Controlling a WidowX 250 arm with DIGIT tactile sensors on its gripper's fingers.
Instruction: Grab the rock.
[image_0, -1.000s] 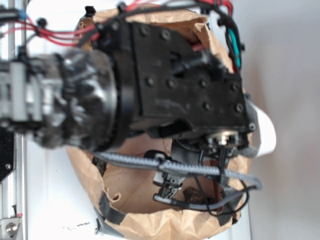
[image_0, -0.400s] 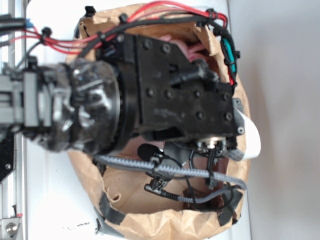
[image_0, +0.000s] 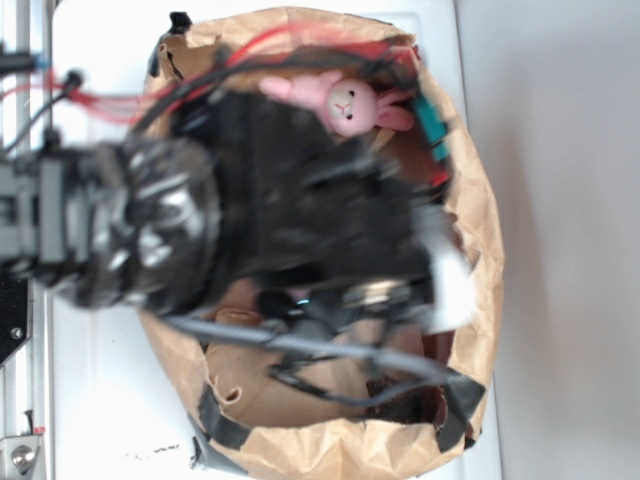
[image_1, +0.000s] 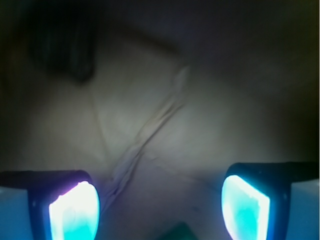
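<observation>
Trouble starts at the left of the wrist view. The dark, smeared lump in the upper-left corner is, by my reading, the rock (image_1: 62, 52), and it lies well off the line between your fingers (image_1: 70, 207). The gripper (image_1: 160, 202) is spread wide, and between its two lit fingers there is little but creased brown paper (image_1: 165, 115). If you close from here you will pinch paper, or the green corner (image_1: 175, 234) peeking in at the bottom edge, and not the rock. That view is soft and dim throughout, so you could misjudge the height and ram the fingertips into the bag floor.

In the exterior view the arm (image_0: 260, 230) is blurred and covers most of the bag (image_0: 480, 230); I cannot pick the rock out there with any certainty. The cables (image_0: 330, 350) hang low across the opening and could snag on the bag's rim or on the black tape patches (image_0: 215, 415). Near the top of the view, the pink plush bunny (image_0: 345, 103) lies against the bag's far wall, clear of the arm, but a wide sweep could drag it.

You are working on crumpled brown paper, and the bag's raised, floppy walls will likely give under a push. The bag sits on a white table (image_0: 100, 400), with a metal rail (image_0: 22, 440) at the left edge and a plain grey surface (image_0: 570, 250) to the right.
</observation>
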